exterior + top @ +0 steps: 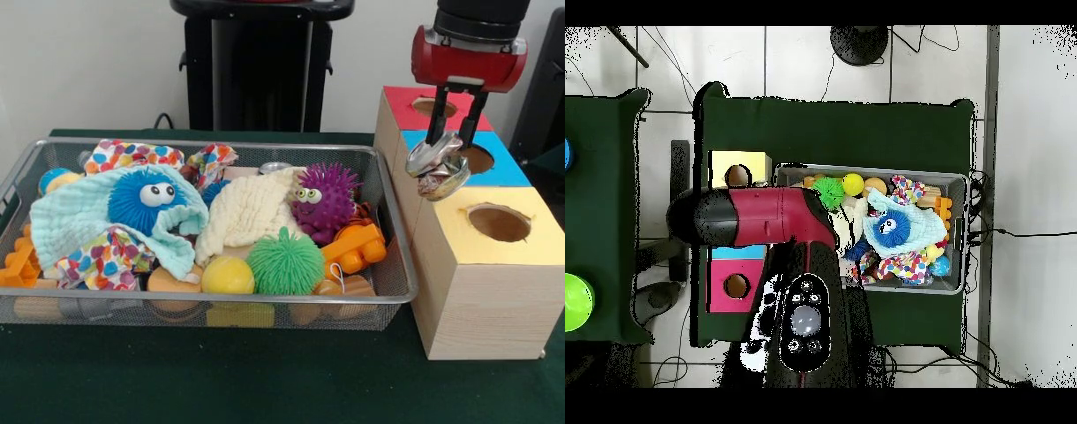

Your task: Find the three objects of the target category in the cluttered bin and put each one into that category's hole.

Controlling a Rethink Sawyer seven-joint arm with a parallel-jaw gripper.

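My gripper hangs at the right, outside the bin, shut on a crushed silver can. The can is held above the row of wooden boxes, in front of the blue-topped box and close to its hole. The red-topped box stands behind it and the yellow-topped box in front. Another silver can top shows at the back of the wire bin. In the overhead view the red arm covers the blue box and hides the gripper.
The bin holds a blue fuzzy ball with eyes, a purple spiky toy, a green spiky ball, a yellow ball, an orange block and cloths. From overhead, yellow box and red box flank the arm.
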